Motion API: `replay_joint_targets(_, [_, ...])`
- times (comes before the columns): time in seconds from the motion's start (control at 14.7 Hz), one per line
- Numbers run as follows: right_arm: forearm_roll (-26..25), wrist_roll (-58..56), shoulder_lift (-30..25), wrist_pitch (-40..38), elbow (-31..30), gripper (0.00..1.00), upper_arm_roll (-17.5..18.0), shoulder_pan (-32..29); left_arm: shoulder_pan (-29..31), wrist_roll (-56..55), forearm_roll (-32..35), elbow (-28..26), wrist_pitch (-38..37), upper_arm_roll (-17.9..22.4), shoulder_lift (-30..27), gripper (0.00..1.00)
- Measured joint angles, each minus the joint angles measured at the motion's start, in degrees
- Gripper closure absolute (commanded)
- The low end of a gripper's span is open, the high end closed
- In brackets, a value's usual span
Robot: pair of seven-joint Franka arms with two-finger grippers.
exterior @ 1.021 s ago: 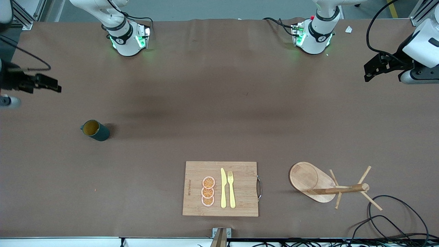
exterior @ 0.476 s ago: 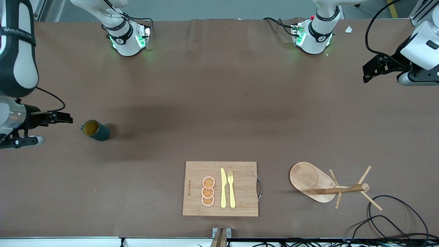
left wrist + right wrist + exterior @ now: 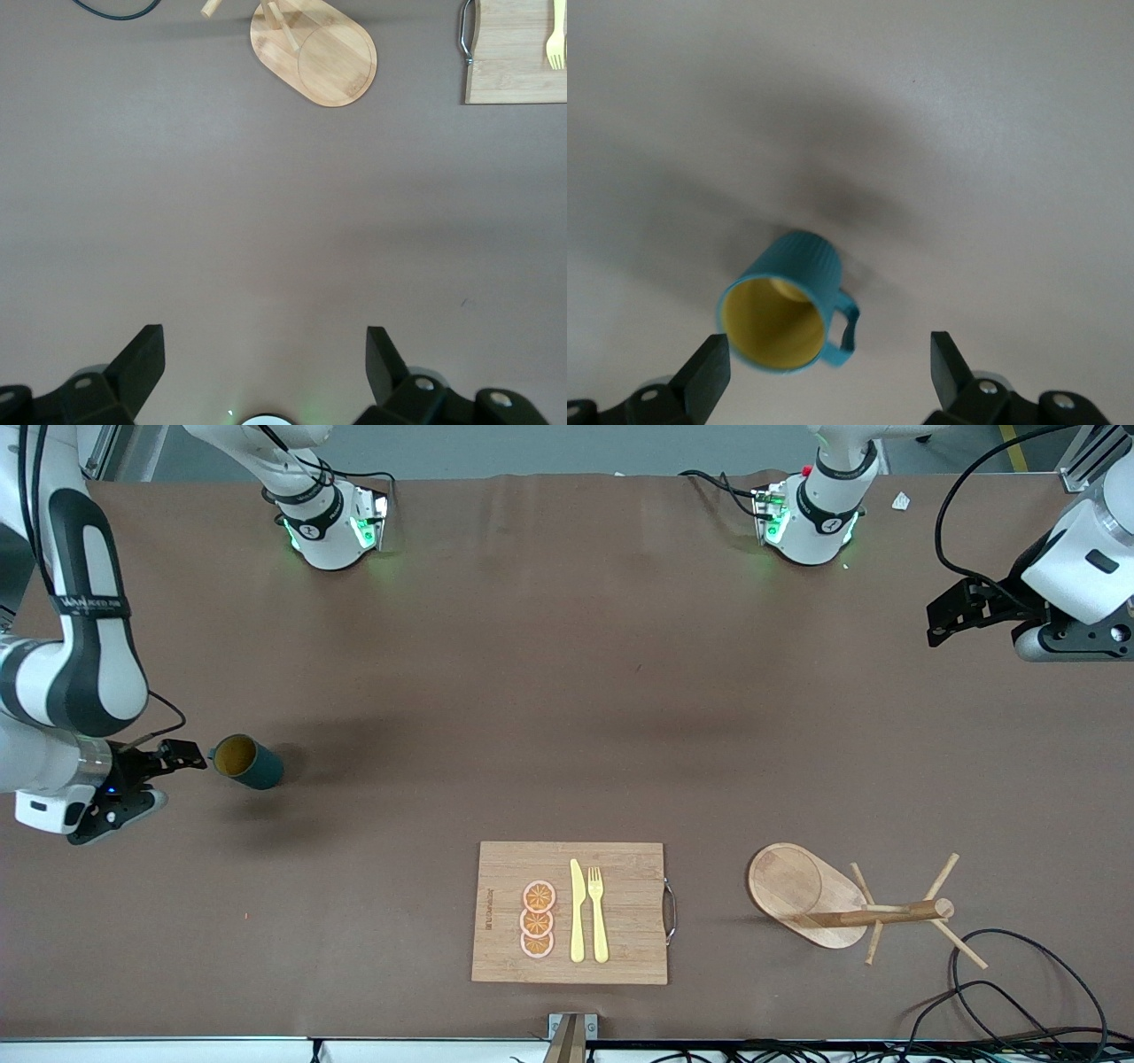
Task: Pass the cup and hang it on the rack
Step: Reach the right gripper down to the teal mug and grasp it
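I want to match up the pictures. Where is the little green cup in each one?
Front view: the cup stands toward the right arm's end of the table, beside the right claw.
Left wrist view: not in it.
Right wrist view: the cup is between the open claw fingers.
Shared landmark: the brown table.

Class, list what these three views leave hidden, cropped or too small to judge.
- Rack: the left wrist view's edge crops its post and pegs; only the base shows whole.
- Cup: front view too small to show its handle.
- Cutting board: left wrist view shows one corner only.
- Right gripper and left gripper: wrist views cut off everything but the open fingertips.
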Motion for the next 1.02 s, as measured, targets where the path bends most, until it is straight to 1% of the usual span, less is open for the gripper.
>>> replay_joint_targets(0.14, [0.0, -1.2, 1.6, 3.2, -1.3, 0.0, 0.0, 0.0, 0.0, 0.0, 0.0, 0.0, 0.0, 0.0, 0.0, 0.0])
replay_joint_targets(0.34, [0.1, -2.0, 3.7, 4.8, -2.2, 0.0, 0.0, 0.0, 0.0, 0.0, 0.0, 0.1, 0.0, 0.0, 0.0, 0.0])
replay_joint_targets(0.48, [0.1, -2.8, 4.3, 6.4, -4.0, 0.0, 0.1, 0.0, 0.0, 0.0, 0.0, 0.1, 0.0, 0.0, 0.0, 0.0])
replay_joint_targets(0.54, [0.1, -3.5, 4.4, 6.9, -5.0, 0.02, 0.1, 0.0, 0.0, 0.0, 0.0, 0.1, 0.0, 0.0, 0.0, 0.0])
replay_joint_targets(0.61, [0.1, -3.9, 4.4, 7.1, -5.9, 0.12, 0.1, 0.0, 0.0, 0.0, 0.0, 0.1, 0.0, 0.0, 0.0, 0.0])
replay_joint_targets(0.68, [0.1, -4.2, 4.4, 7.3, -6.7, 0.33, 0.1, -0.1, 0.0, 0.0, 0.0, 0.1, 0.0, 0.0, 0.0, 0.0])
replay_joint_targets(0.75, [0.1, -4.9, 4.4, 7.4, -7.3, 0.65, 0.1, -0.1, 0.0, 0.0, 0.0, 0.1, 0.0, 0.0, 0.0, 0.0])
replay_joint_targets(0.82, [0.1, -5.8, 4.4, 7.5, -7.6, 0.94, 0.1, -0.1, 0.0, 0.0, 0.0, 0.1, 0.0, 0.0, 0.0, 0.0])
replay_joint_targets(0.88, [0.1, -6.7, 4.4, 7.5, -7.6, 1.0, 0.1, -0.1, 0.0, 0.0, 0.0, 0.1, 0.0, 0.0, 0.0, 0.0])
replay_joint_targets(1.02, [0.1, -7.5, 4.4, 7.5, -7.6, 1.0, 0.1, -0.1, 0.0, 0.0, 0.0, 0.2, 0.0, 0.0, 0.0, 0.0])
